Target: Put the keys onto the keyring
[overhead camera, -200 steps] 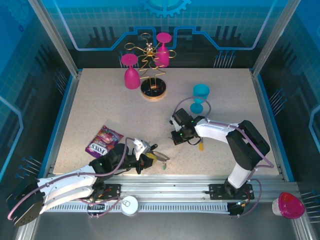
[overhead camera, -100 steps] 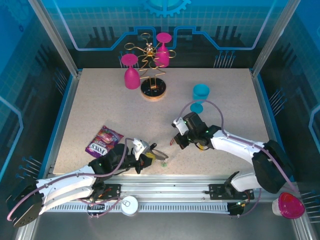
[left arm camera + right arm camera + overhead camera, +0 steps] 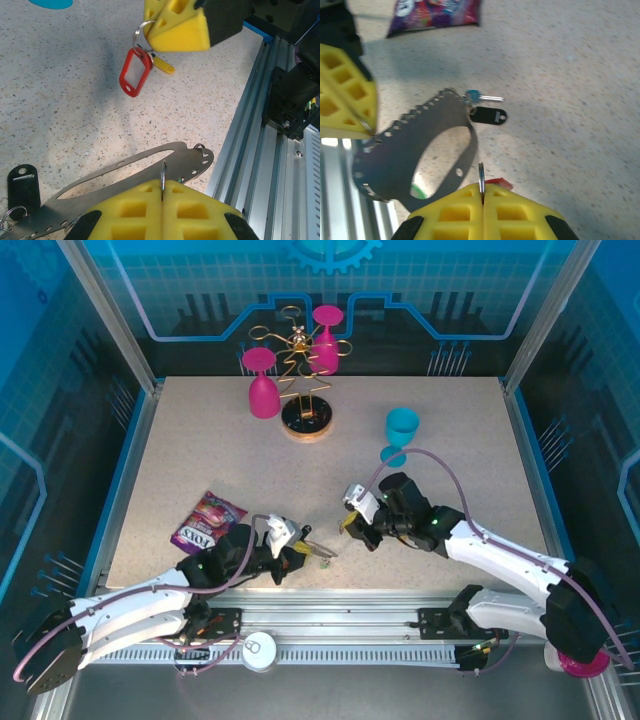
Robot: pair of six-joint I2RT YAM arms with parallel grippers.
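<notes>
Top ext: lower centre, we see left gripper (image 3: pixel 303 552) pinching the keyring (image 3: pixel 320 553); right gripper (image 3: pixel 350 524) just to its right. L wrist: right gripper (image 3: pixel 170 30) pinches the keys (image 3: pixel 136 75) by their ring (image 3: pixel 141 31), upper centre; keyring (image 3: pixel 130 167) along btm. R wrist: keyring (image 3: pixel 415 150) lower left.

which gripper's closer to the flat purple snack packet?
Left. The left gripper sits just right of the flat purple snack packet; the right gripper is farther right, beyond it.
</notes>
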